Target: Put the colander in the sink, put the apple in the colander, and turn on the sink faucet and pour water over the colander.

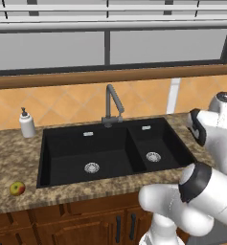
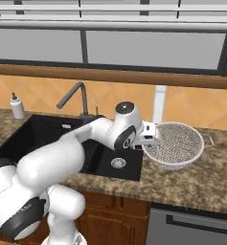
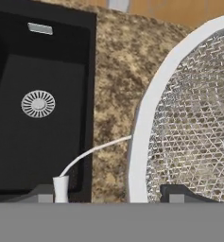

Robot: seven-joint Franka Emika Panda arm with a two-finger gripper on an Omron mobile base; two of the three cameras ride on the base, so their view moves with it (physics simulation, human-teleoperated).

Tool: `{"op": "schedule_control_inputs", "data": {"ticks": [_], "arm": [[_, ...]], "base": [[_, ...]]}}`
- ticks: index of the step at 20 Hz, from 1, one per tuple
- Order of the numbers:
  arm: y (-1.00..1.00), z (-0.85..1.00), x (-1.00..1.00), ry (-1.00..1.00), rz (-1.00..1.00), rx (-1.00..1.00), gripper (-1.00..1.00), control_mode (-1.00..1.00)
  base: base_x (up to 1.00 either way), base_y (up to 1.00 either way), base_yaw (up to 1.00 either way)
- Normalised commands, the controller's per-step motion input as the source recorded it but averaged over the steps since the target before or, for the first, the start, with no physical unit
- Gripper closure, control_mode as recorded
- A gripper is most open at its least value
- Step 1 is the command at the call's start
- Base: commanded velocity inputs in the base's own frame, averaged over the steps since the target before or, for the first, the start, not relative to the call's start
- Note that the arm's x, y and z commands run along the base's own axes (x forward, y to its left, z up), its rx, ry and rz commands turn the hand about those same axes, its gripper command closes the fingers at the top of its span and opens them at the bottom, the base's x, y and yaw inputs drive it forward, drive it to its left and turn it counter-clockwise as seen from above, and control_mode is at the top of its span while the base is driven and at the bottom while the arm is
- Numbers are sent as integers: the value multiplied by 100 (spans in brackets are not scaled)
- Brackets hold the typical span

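Straddling the near rim of the colander (image 2: 176,144), the fingers (image 3: 117,194) stand one inside the mesh bowl and one outside it; whether they are clenched on the rim or merely spread around it I cannot tell. This looks like the first step, taking the colander, which sits on the speckled stone desk (image 2: 201,184) just right of the sink (image 1: 110,150). Next the grasp likely needs confirming, then a lift and a carry left into the large basin. The apple (image 1: 17,188) lies on the desk near the sink's left front corner, well apart. Farther back stand the sink faucet (image 1: 112,106) and a white soap bottle (image 1: 26,123), then tan tiles and a window.
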Motion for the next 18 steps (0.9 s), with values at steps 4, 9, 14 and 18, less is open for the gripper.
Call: {"op": "schedule_control_inputs", "data": {"ticks": [4, 9, 14, 18], "arm": [[78, 47, -21, 21, 12, -1, 100, -100], [64, 45, -15, 27, 17, 0, 100, -100], [66, 16, -13, 16, 20, 0, 100, -100], [62, 0, -21, 10, 23, 1, 100, -100]], "base": [[0, 0, 0], [0, 0, 0], [0, 0, 0], [0, 0, 0]]}}
